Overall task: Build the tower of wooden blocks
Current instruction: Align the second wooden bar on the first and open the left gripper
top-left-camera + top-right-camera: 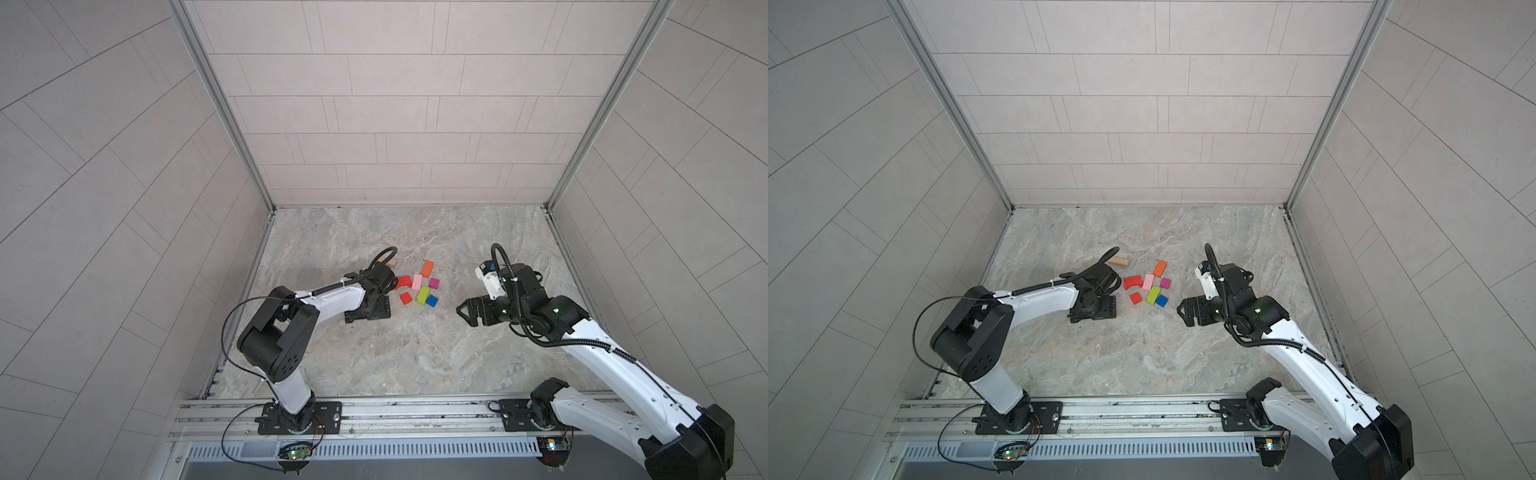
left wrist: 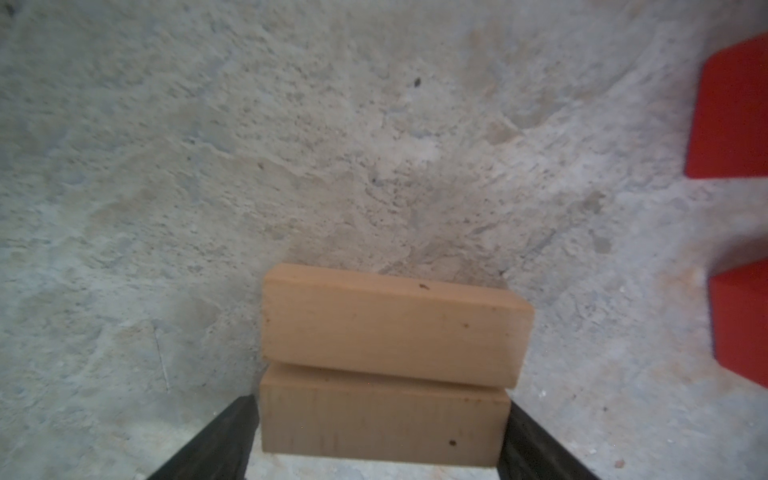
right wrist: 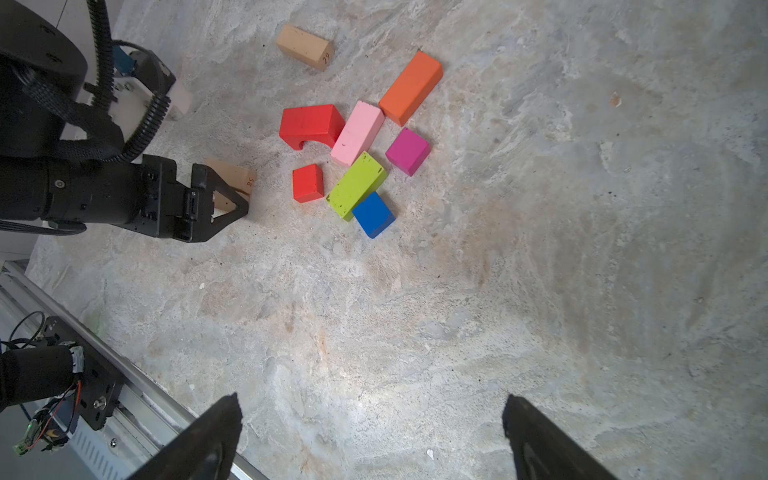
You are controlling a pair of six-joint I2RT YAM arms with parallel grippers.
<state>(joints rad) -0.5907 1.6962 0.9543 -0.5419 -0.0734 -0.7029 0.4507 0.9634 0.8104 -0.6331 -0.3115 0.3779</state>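
In a top view my left gripper (image 1: 369, 309) hangs by the loose blocks (image 1: 417, 281), the left wrist view has its jaws wide round the ends of a bar (image 2: 382, 419) (pinching? I cannot tell), so squeeze square, and the right wrist view has my right gripper (image 3: 370, 436) open, empty.

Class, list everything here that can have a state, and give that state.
left hand, fingers at the ends of a tan bar; grip unclear
right hand, open, empty
second tan bar, touching the first
third tan bar, lying alone
coloured blocks, flat on the table, none stacked
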